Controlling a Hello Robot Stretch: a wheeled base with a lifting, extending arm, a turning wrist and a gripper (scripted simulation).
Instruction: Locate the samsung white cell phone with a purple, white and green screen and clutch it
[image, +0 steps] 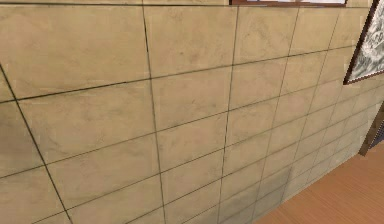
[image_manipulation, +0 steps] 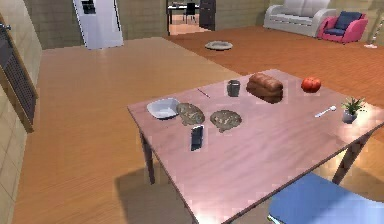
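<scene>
Eyeing a small dark flat slab (image_manipulation: 197, 138), probably the phone, standing upright near the reddish-brown wooden table (image_manipulation: 290, 140)'s left edge, gripper's hold impossible to tell.

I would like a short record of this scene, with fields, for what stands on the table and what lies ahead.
table: reddish wood, arm side view
possible phone: small dark slab, upright, near two brownish plates
dishes: white bowl, mug
food: bread loaf, red fruit
right corner: small potted plant
ahead: tiled wall
</scene>
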